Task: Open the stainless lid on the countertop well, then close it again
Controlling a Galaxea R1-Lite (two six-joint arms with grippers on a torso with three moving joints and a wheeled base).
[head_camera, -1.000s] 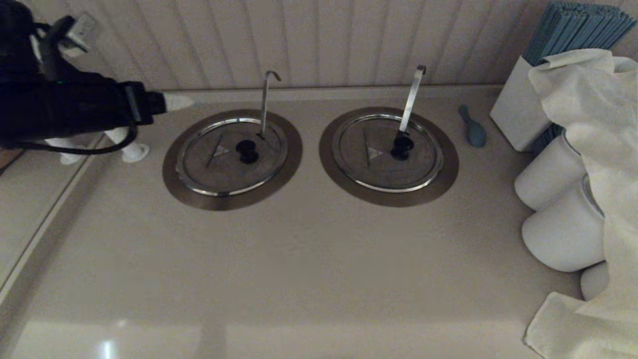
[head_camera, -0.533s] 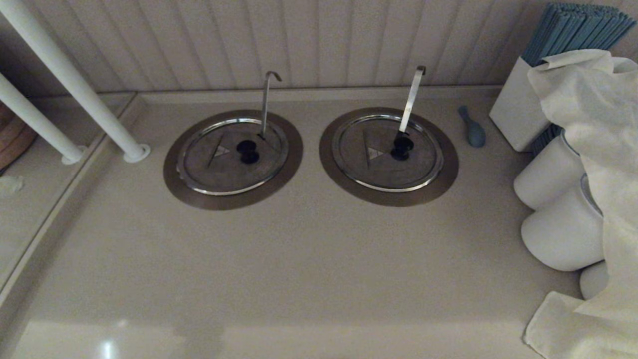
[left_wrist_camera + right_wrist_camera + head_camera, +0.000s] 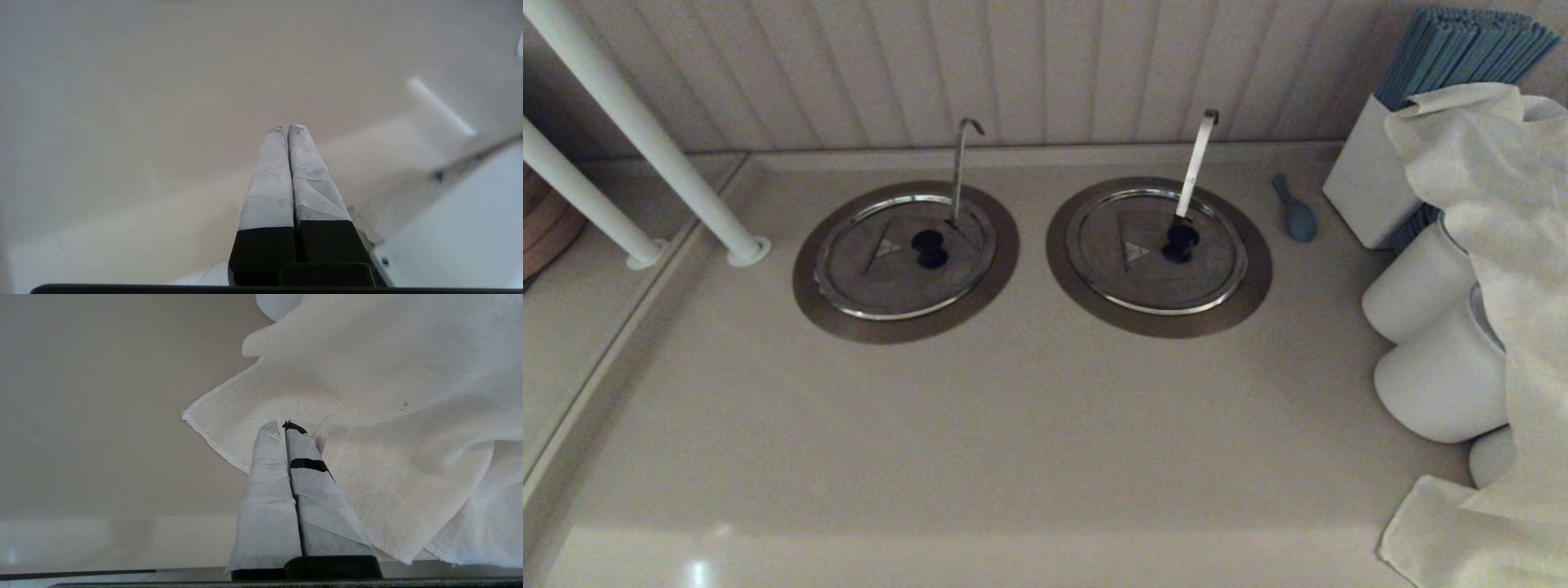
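Observation:
The stainless lid (image 3: 882, 273) lies flat in the left countertop well, its black knob (image 3: 929, 247) at the centre and a small triangle mark beside it. The well's wide brushed collar (image 3: 821, 302) rings the lid, so the hole is covered. A thin grey hooked rod (image 3: 960, 163) stands up behind the knob. Neither arm shows in the head view. My left gripper (image 3: 287, 128) is shut with nothing in it, over bare beige counter. My right gripper (image 3: 282, 424) is shut and empty, its tips over a white cloth (image 3: 367, 416).
A twin lid (image 3: 1156, 249) with a bright flat strip (image 3: 1196, 159) sits to the right. Two white posts (image 3: 645, 135) stand at the left, by a counter step. At the right are a blue scoop (image 3: 1297, 214), a white straw box (image 3: 1368, 188), white jars (image 3: 1437, 384) and draped cloth (image 3: 1486, 204).
My left arm, seen a second ago reaching in at the upper left beside the lid, has pulled out of the head view. The lid lies flat as before.

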